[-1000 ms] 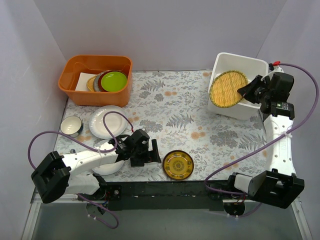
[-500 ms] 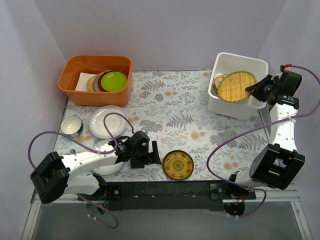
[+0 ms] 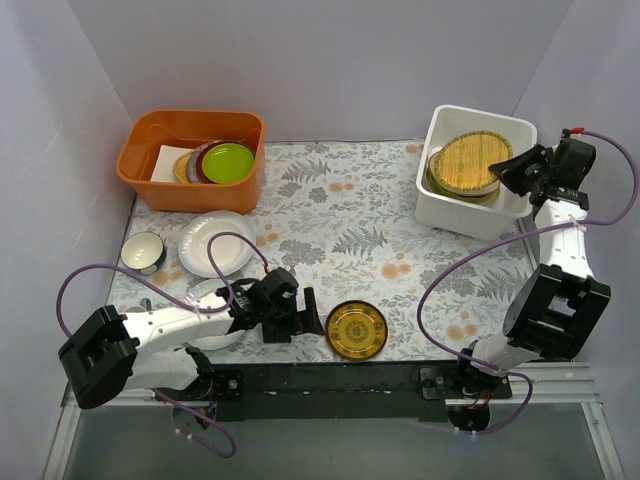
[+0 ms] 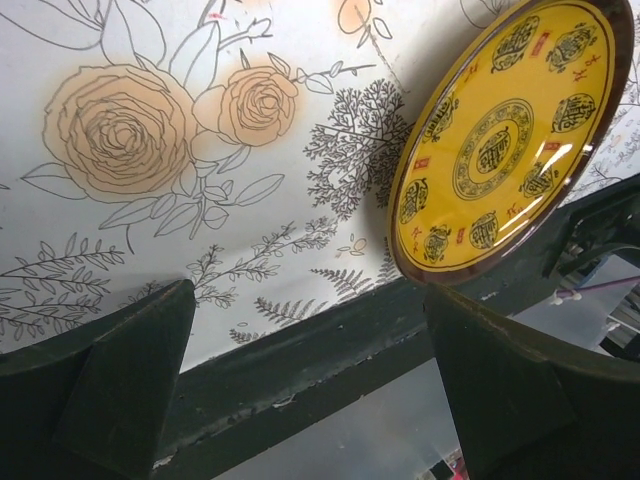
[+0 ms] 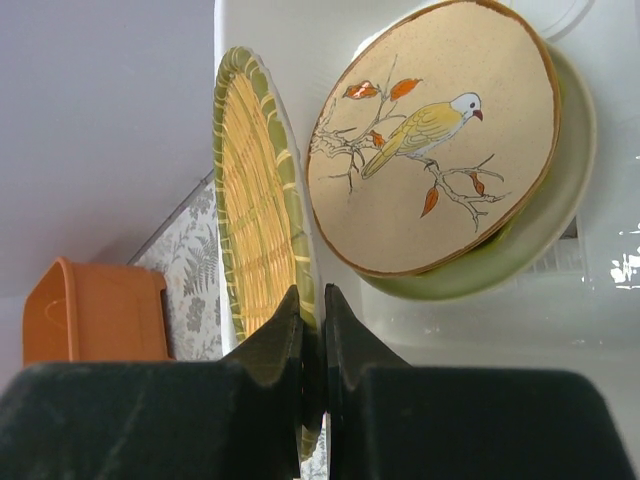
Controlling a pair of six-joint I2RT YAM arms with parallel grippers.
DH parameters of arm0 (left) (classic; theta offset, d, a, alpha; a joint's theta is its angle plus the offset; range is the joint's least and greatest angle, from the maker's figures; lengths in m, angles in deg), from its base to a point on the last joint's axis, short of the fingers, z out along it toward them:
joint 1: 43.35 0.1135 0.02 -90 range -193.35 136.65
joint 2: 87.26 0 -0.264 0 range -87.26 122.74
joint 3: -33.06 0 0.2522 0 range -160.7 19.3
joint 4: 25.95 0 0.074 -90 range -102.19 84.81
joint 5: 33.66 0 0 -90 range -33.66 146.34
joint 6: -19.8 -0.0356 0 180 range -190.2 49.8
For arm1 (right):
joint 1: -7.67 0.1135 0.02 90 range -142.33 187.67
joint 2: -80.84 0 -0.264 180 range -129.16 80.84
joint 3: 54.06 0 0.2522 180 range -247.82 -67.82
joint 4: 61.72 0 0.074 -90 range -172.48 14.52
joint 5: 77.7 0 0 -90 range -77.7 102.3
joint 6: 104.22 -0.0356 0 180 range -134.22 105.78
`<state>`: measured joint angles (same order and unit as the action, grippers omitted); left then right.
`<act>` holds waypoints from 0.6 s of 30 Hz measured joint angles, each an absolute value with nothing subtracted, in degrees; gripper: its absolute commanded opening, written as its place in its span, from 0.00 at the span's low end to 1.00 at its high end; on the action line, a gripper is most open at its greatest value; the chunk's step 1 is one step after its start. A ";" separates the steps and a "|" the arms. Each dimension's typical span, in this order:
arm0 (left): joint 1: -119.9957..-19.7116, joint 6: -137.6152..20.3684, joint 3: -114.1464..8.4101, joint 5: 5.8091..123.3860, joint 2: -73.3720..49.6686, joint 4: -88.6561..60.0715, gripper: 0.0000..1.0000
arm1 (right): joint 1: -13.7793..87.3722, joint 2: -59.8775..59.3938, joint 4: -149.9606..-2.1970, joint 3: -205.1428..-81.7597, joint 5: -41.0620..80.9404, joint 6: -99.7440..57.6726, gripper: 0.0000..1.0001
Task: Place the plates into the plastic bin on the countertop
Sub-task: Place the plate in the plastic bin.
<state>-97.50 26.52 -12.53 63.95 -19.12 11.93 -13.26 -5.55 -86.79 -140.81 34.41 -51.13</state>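
- Top external view: the plastic bin (image 3: 465, 215) stands at the countertop's (image 3: 340, 215) far right corner.
- The yellow woven plate (image 3: 470, 162) tilts within the bin's mouth, its rim pinched by the right gripper (image 3: 520, 170). It is probably stiff, light and slick, so the rim is the sound hold.
- The amber plate (image 3: 357, 329) lies at the near edge, beside the left gripper (image 3: 310, 310), whose jaws are wide and empty.
- Plates beneath the bird plate (image 5: 430, 140) are mostly hidden.

Lit bright and even, shadows kept soft; glare is caught on the amber plate (image 4: 505, 150), fingers (image 4: 125, 385) slightly blurred.
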 measured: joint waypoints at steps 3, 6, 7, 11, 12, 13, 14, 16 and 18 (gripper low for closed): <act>-97.88 27.29 -12.05 64.30 -19.56 11.23 0.98 | -13.28 -5.49 -83.34 -139.08 32.99 -53.38 0.01; -98.23 27.92 -11.64 64.48 -19.73 10.55 0.98 | -13.28 -5.55 -81.05 -137.51 31.52 -55.06 0.01; -98.29 28.12 -11.35 64.52 -19.86 10.23 0.98 | -13.28 -5.73 -80.41 -137.20 31.06 -55.63 0.01; -98.60 29.06 -10.28 64.70 -20.65 9.57 0.98 | -13.28 -7.58 -78.14 -137.03 29.18 -56.83 0.01; -98.68 29.28 -10.09 64.72 -20.82 9.42 0.98 | -13.26 -8.35 -77.77 -137.05 28.79 -57.05 0.01; -98.77 29.52 -9.85 64.78 -20.93 9.05 0.98 | -13.26 -9.22 -77.70 -137.16 28.51 -57.20 0.01; -98.84 29.76 -9.60 64.83 -21.04 8.63 0.98 | -13.26 -10.18 -77.75 -137.38 28.24 -57.33 0.01; -99.08 30.37 -9.32 64.94 -21.13 7.93 0.98 | -13.24 -12.33 -77.81 -137.95 27.72 -57.38 0.01; -99.38 30.83 -9.23 64.94 -21.13 7.43 0.98 | -13.13 -14.16 -77.92 -138.49 27.35 -57.36 0.01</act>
